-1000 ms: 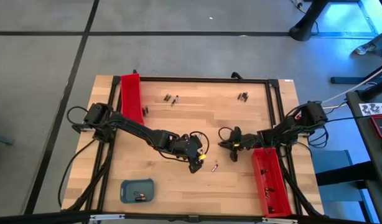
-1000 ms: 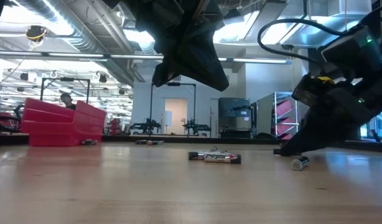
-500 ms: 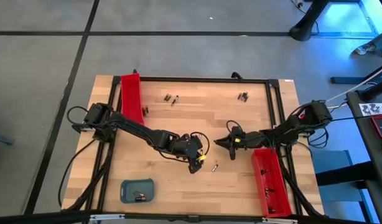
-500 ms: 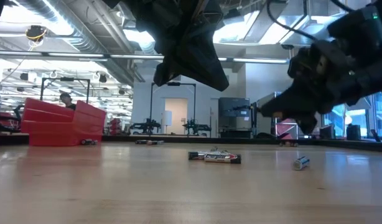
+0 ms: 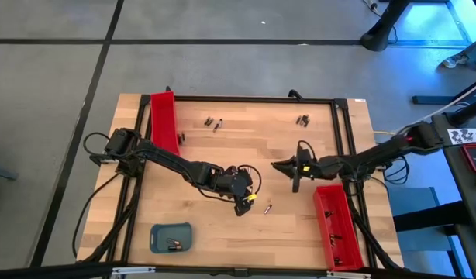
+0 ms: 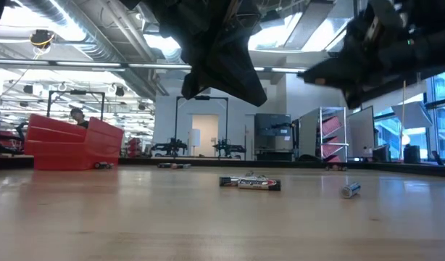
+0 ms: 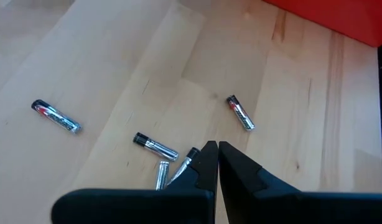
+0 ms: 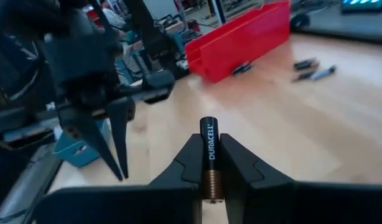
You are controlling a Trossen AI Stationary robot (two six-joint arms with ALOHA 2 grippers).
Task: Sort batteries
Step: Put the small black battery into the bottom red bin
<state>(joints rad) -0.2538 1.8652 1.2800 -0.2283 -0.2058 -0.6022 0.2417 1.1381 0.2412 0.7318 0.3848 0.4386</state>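
Note:
My right gripper (image 5: pixel 278 164) hangs above the table's right half, shut on a black and copper battery (image 8: pixel 209 140) marked DURACELL. My left gripper (image 5: pixel 241 208) is shut with nothing in it, above the table's middle and over a few loose batteries (image 7: pixel 155 147). One more battery (image 5: pixel 267 208) lies flat just right of it. Other batteries lie near the far edge (image 5: pixel 214 122) (image 5: pixel 302 120) and beside the left red tray (image 5: pixel 180 138). In the low view both grippers (image 6: pixel 257 96) (image 6: pixel 304 74) are well above the wood. My right gripper pinches the battery's sides (image 8: pixel 209 163) between its two fingers. The battery lies along the fingers, its coppery end (image 8: pixel 210 183) back between them and its black end (image 8: pixel 208 124) reaching past the tips. The fingers are about level and point toward the table's left. The battery is lifted clear.
A long red tray (image 5: pixel 165 122) stands at the far left and another (image 5: pixel 336 225) at the near right. A small blue-grey tray (image 5: pixel 170 236) with batteries in it sits near the front left. Bare wood lies between them.
My right gripper has risen from the table surface near the lone battery and tipped up from pointing down to about level, staying shut. That battery has stayed where it was.

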